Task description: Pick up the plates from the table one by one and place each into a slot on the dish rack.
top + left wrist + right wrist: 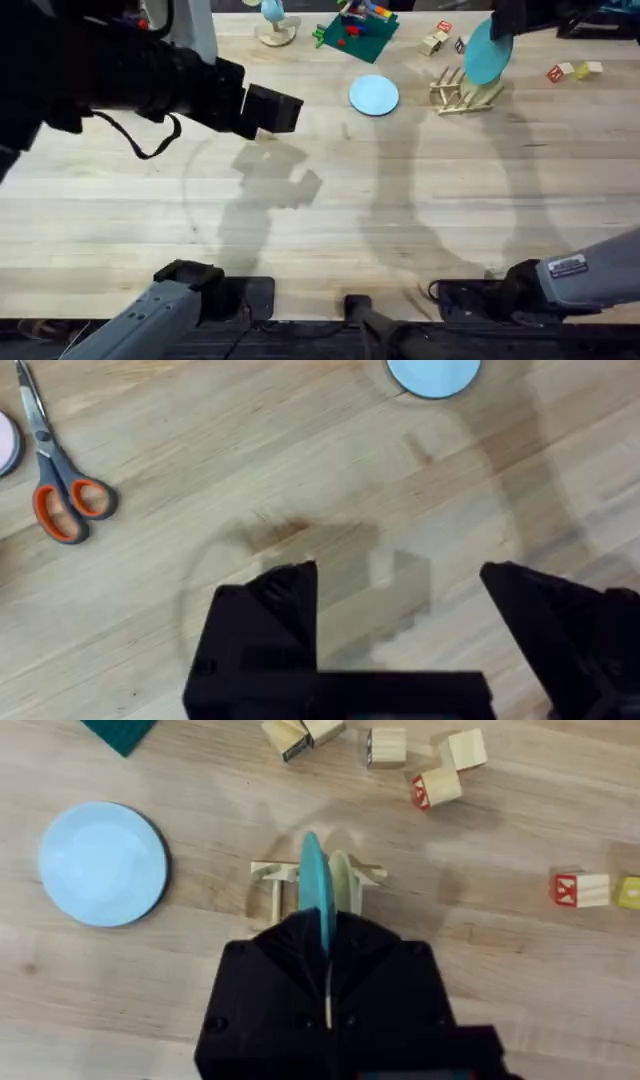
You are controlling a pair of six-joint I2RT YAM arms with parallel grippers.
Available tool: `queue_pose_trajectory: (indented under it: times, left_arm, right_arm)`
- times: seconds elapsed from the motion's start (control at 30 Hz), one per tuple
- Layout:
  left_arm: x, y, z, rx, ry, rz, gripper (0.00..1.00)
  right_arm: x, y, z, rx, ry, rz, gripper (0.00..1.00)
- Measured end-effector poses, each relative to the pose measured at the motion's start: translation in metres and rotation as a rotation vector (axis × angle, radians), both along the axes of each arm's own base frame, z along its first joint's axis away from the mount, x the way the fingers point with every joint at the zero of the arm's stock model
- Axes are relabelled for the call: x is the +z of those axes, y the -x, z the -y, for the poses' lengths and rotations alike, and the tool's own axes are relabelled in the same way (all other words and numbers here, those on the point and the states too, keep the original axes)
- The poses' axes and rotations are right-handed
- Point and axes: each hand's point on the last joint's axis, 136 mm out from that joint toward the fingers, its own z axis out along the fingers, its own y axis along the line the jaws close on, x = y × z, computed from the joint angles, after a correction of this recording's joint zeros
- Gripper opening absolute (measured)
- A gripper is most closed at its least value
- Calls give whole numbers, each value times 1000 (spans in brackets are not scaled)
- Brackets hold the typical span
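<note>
Teal-blue round plastic plate [313,895] hangs edge-down, pinched in the right gripper [326,955] directly over the small wooden dowel rack [282,877], its edge lined up with the slots, while the left gripper [398,585] gapes wide, empty.

No readable text; white label on the right arm [566,266] illegible.

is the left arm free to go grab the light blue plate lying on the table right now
Probably yes. The left end effector is open and holds nothing, and the light blue plate lies flat on bare table with nothing between them. The right end effector is busy over the dish rack with the teal plate, off to the side.
</note>
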Motion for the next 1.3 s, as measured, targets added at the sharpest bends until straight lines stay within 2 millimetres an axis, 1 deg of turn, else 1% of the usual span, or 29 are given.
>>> queue_pose_trajectory:
  times: [0.27, 0.4, 0.73, 0.77, 0.93, 1.13, 1.23, 1.27, 1.3]
  left_arm:
    - [0, 0, 0, 0, 0, 0, 994]
    - [0, 0, 0, 0, 0, 0, 994]
    - [0, 0, 0, 0, 0, 0, 993]
    - [0, 0, 0, 0, 0, 0, 993]
    - [0, 0, 0, 0, 0, 0, 994]
    - [0, 0, 0, 0, 0, 0, 994]
    - [0, 0, 0, 0, 0, 2, 992]
    - [1, -1, 0, 0, 1, 4, 993]
    - [1, -2, 0, 0, 1, 8, 993]
  right_arm:
    - [-22, -3, 0, 0, -4, -50, 30]
    - [-28, -4, 0, 0, -6, -66, 30]
    - [-30, -4, 0, 0, -6, -71, 30]
    - [-30, -4, 0, 0, -6, -71, 42]
    - [-30, -4, 0, 5, -8, -69, 242]
    - [-31, -2, -1, 5, -10, -78, 383]
    - [-31, -1, -2, 11, -10, -82, 623]
    - [-31, -1, -2, 11, -10, -82, 666]
    - [-30, -1, -2, 11, -10, -81, 681]
